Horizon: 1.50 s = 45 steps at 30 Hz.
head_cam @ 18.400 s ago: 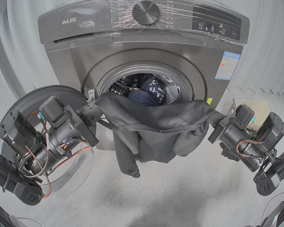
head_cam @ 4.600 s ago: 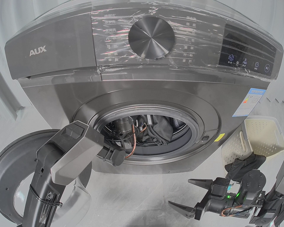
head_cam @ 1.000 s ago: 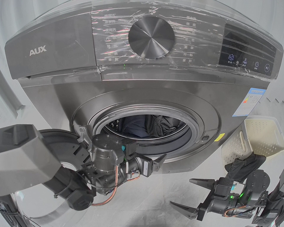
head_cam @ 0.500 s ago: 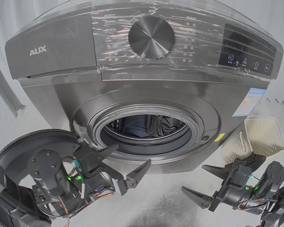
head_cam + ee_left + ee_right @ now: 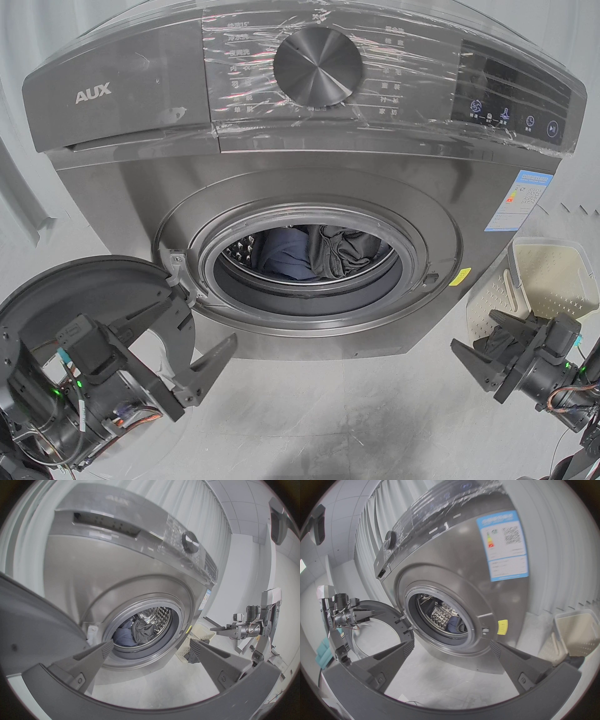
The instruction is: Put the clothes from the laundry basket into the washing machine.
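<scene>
Both pincers stand released and hold nothing. On the left side, the left gripper (image 5: 201, 317) hangs low in front of the open door (image 5: 81, 287) of the washing machine (image 5: 300, 181), and its two fingers are spread wide with only air between them. On the right side, the right gripper (image 5: 475, 329) hangs near the laundry basket (image 5: 550, 281), also with its fingers wide apart and pointing towards the machine.

This door is swung fully to the left and the round opening is free. Inside the drum lie two clothes: a dark grey garment (image 5: 340, 250) to the right, crumpled, and a navy garment (image 5: 284, 256) just beside it on the left, touching it. They are well inside, behind the rubber seal.

By the machine's right side, the pale basket stands on the grey floor (image 5: 325, 406). One dark cloth (image 5: 498, 342) hangs over its near edge. In the head view the right gripper is in front of this cloth; the left wrist view shows that gripper apart from it.

On the front panel are a round dial (image 5: 317, 65), a blue and white label (image 5: 519, 200) at the right, and a small yellow sticker (image 5: 459, 276) below it.
</scene>
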Available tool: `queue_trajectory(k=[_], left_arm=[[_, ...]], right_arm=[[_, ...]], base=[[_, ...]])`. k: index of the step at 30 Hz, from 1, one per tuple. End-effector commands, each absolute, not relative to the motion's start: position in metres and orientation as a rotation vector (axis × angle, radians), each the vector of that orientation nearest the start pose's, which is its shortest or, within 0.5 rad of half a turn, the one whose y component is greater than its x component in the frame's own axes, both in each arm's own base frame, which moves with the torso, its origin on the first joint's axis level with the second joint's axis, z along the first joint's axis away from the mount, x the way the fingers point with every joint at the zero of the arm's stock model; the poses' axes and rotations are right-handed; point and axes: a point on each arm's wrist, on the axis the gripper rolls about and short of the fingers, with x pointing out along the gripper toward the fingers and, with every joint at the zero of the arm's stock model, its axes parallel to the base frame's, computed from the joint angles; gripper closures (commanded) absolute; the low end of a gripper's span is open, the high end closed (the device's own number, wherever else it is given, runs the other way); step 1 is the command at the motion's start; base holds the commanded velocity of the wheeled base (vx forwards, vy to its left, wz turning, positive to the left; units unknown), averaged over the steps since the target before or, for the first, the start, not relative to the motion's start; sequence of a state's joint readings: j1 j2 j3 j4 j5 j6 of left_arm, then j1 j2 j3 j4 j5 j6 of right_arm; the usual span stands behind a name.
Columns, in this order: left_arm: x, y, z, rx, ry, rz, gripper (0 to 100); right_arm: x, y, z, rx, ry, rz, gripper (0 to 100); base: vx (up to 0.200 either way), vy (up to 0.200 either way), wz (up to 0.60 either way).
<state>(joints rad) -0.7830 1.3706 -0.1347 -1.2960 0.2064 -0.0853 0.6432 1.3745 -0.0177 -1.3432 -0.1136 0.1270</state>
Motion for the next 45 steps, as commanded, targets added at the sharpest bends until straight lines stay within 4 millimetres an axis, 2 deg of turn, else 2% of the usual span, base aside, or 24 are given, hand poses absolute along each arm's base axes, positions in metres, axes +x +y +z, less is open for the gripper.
queue_trajectory(k=[1,7,13,16,22,25,31,35,43,45], left_arm=[[0.105,-0.084,0.167,-0.122,-0.097,-0.515,0],[0.085,-0.062,0.164,-0.127,-0.116,-0.478,0],[0.07,-0.049,0.163,-0.128,-0.116,-0.467,0],[0.064,-0.045,0.163,-0.125,-0.111,-0.464,0],[0.052,-0.031,0.153,-0.106,-0.083,-0.422,0],[0.048,-0.028,0.155,-0.114,-0.097,-0.42,0],[0.042,-0.021,0.146,-0.115,-0.083,-0.371,0],[0.034,-0.015,0.144,-0.124,-0.101,-0.355,0],[0.021,-0.007,0.135,-0.132,-0.098,-0.322,0],[0.016,-0.004,0.131,-0.119,-0.102,-0.303,0]], right_arm=[[0.102,0.058,0.153,0.131,-0.047,0.431,0],[0.088,0.042,0.147,0.117,0.017,0.365,0],[0.086,0.034,0.147,0.117,0.008,0.295,0],[0.082,0.03,0.147,0.119,0.003,0.263,0],[0.056,0.015,0.138,0.094,0.03,0.203,0],[0.05,0.013,0.136,0.082,0.025,0.2,0],[0.045,0.01,0.137,0.087,0.0,0.169,0],[0.043,0.008,0.141,0.091,-0.035,0.147,0],[0.035,0.005,0.137,0.091,-0.061,0.115,0],[0.026,0.003,0.133,0.076,-0.07,0.091,0]], base=[[-0.2,0.0,0.0],[-0.167,0.0,0.0],[0.0,0.0,0.0],[-0.2,0.0,0.0],[-0.1,0.0,0.0],[0.0,0.0,0.0],[-0.2,0.0,0.0],[0.0,0.0,0.0],[0.0,0.0,0.0],[0.0,0.0,0.0]])
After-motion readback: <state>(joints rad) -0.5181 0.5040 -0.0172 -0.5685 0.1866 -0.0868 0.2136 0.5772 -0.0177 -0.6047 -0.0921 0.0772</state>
